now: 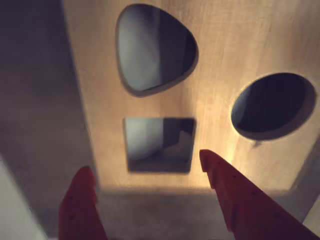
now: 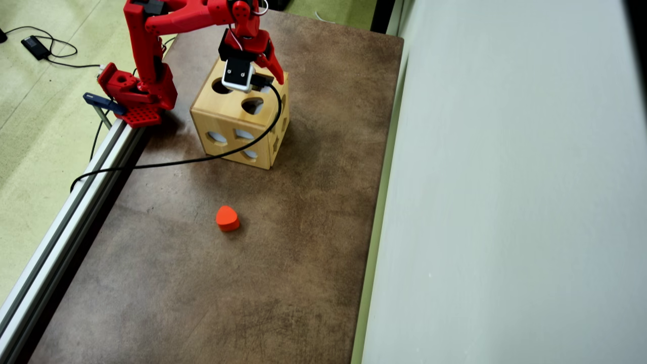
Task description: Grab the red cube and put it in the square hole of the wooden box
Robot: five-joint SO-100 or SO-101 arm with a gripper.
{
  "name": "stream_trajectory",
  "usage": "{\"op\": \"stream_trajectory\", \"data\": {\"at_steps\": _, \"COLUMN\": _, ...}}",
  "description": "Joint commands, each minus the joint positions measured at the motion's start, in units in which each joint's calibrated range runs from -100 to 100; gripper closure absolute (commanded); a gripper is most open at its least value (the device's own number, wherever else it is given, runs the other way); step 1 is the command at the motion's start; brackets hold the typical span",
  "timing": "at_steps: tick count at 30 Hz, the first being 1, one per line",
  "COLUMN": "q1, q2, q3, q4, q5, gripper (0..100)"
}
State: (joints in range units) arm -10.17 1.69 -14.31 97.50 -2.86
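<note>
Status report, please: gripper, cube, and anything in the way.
Gripper open, empty, above wooden box. Square hole just ahead, unobstructed. Red cube not visible.

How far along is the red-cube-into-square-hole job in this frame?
Apparently finished or nearly so: the red two-finger gripper is open and empty over the dark square hole in the large light-wood box, and no red cube shows on the brown table. Whether the cube lies inside is unclear. Nothing is in hand. Only the orange rounded block remains out; the arm has yet to pull back.
</note>
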Motion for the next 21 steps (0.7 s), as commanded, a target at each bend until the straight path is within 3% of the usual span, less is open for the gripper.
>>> {"op": "stream_trajectory", "data": {"at_steps": 1, "q1": -0.4, "q2": -17.0, "q3": -1.3, "q4": 0.2, "q5": 0.3, "gripper": 67}}
{"op": "stream_trajectory", "data": {"at_steps": 14, "q1": -0.4, "q2": -50.0, "q3": 0.3, "q4": 0.3, "q5": 0.4, "gripper": 68}}
{"op": "stream_trajectory", "data": {"at_steps": 21, "q1": -0.2, "q2": -66.5, "q3": 10.0, "q4": 0.3, "q5": 0.4, "gripper": 68}}
